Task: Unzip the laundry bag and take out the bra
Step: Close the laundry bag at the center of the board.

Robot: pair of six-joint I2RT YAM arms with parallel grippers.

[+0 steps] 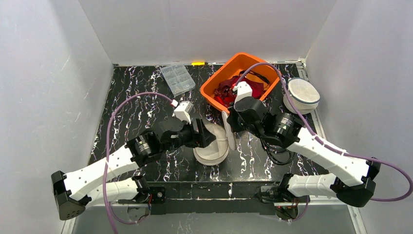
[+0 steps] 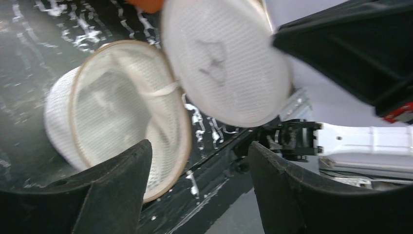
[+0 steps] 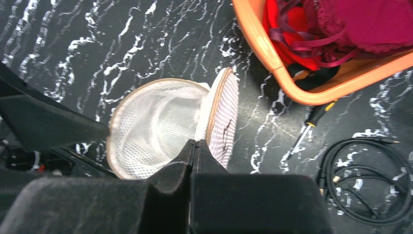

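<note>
The laundry bag [image 3: 146, 131], a stiff white mesh drum, lies unzipped at mid-table, seemingly empty; the maroon lace bra [image 3: 360, 24] appears to sit in the orange basket [image 3: 265, 58]. The right gripper [image 3: 194, 146] pinches the lid [image 3: 225, 122]; the left gripper [image 2: 199, 151] gapes wide; a slip could let the springy lid flop shut.
</note>
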